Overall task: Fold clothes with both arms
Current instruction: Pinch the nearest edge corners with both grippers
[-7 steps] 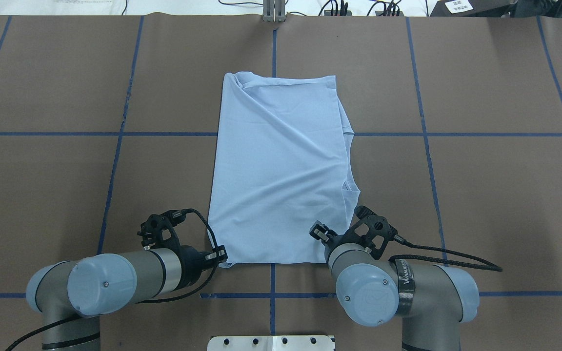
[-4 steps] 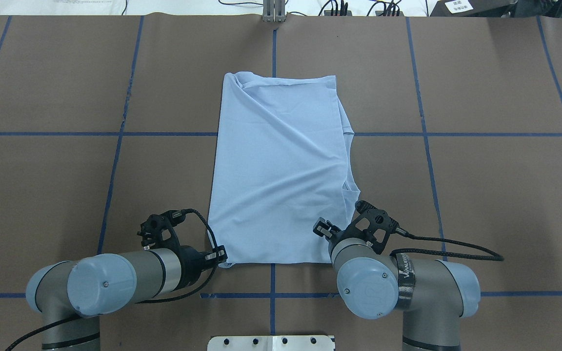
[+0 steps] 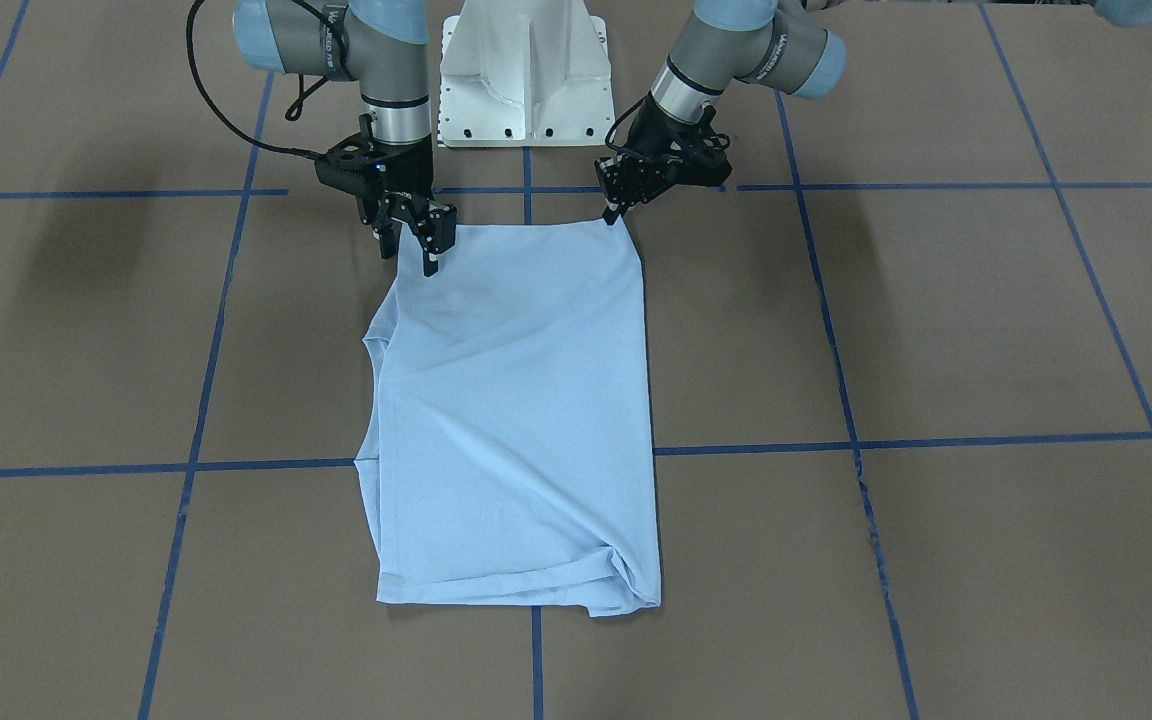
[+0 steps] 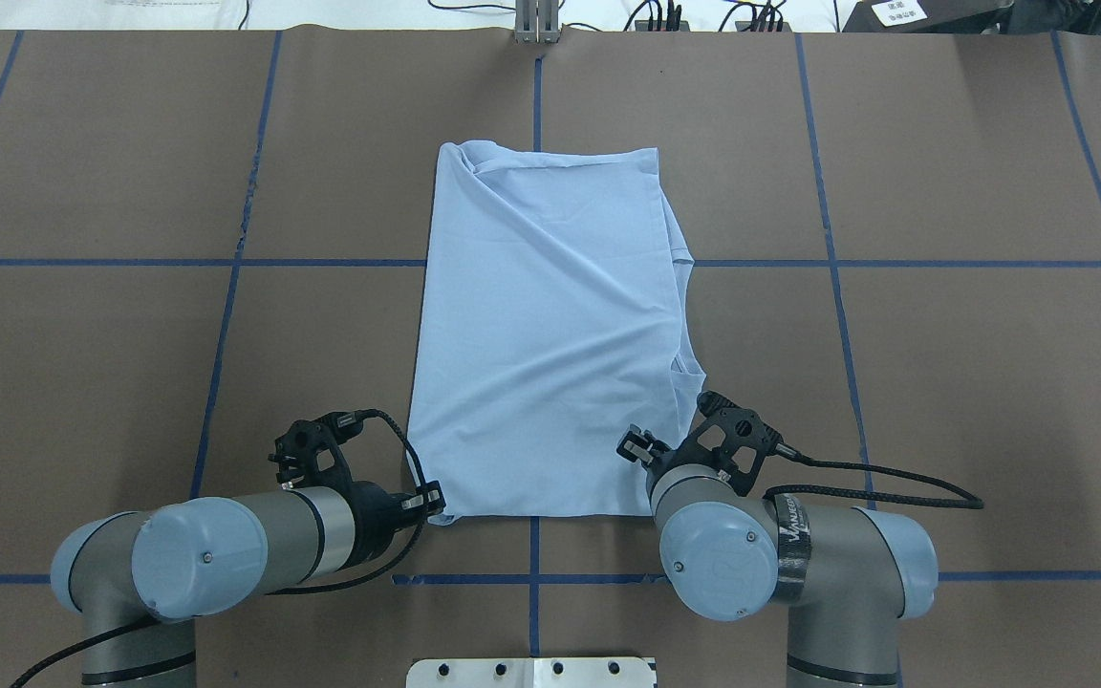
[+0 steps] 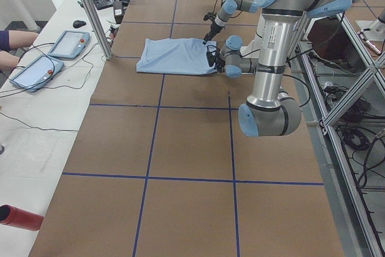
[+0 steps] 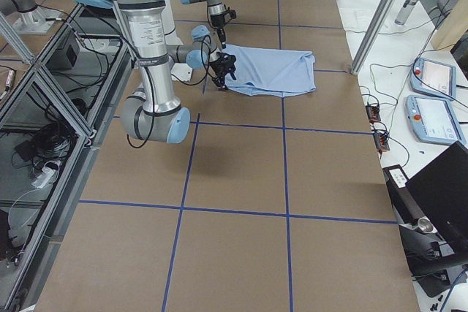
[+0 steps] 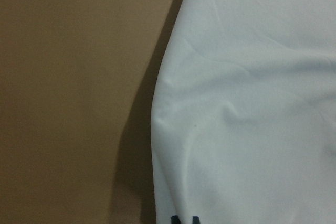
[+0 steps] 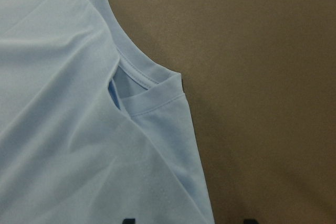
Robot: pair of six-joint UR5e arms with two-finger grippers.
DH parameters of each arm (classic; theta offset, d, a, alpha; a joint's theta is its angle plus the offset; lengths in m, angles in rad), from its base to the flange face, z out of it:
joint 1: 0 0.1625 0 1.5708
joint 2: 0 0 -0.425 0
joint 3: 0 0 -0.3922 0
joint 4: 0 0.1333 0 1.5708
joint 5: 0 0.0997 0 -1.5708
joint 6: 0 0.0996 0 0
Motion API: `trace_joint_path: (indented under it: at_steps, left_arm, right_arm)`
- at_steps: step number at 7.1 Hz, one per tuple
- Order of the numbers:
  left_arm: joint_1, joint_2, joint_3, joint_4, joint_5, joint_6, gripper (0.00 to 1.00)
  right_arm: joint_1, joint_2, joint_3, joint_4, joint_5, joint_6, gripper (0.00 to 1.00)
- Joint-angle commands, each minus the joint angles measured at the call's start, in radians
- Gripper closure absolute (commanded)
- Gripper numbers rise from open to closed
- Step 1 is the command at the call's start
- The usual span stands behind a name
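Counter [image 4: 942, 382] brown-surfaced, gridded with blue tape lines [image 4: 82, 261]; white side counter [image 5: 36, 124] at one end carries two tablets [image 5: 69, 44], cables and a red bottle [image 5: 21, 217] standing upright; a person's arm [image 5: 18, 40] rests nearby.

"What colour was the T-shirt [image 4: 550, 334]?"

"Pale blue all over, and plain on the side that showed."

"And the table [image 4: 942, 382]?"

"Brown. It had dark blue tape lines [image 4: 828, 191] that made big squares."

"What about the robot?"

"The left arm [image 4: 254, 545] and the right arm [image 4: 837, 559] were grey with light blue caps. The left gripper [image 3: 611, 212] and the right gripper [image 3: 411, 248] were black. The cable [image 4: 875, 468] was black too."

"Was anything white?"

"Yes, the pedestal base [image 3: 526, 70] was white. The side desk [image 5: 36, 124] was white as well, with a red bottle [image 5: 21, 217] on it."
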Motion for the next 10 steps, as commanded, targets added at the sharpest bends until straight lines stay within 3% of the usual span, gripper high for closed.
trace_joint_path:
  at_steps: [1,2,3,6,7,10]
  left_arm:
    - [0.0,0.0,0.0,0.0,-0.001,0.0,1.0]
    - [0.0,-0.002,0.0,0.0,-0.001,0.0,1.0]
    - [0.0,-0.002,0.0,0.0,-0.001,0.0,1.0]
    - [0.0,-0.002,-0.005,0.0,-0.003,0.005,1.0]
    - [0.0,-0.002,-0.008,0.0,-0.004,0.008,1.0]
    - [0.0,0.0,-0.028,0.002,-0.004,0.011,1.0]
  right_arm:
    - [0.008,0.003,-0.018,0.008,0.0,-0.001,0.3]
    - [0.011,0.012,-0.018,0.01,0.0,0.002,0.46]
    - [0.013,0.018,-0.019,0.011,-0.001,0.013,0.76]
    - [0.011,0.02,-0.025,0.013,-0.003,0.015,0.85]
    - [0.016,0.027,-0.022,0.013,-0.004,0.015,1.0]
    - [0.034,0.046,-0.01,0.014,-0.004,0.015,1.0]
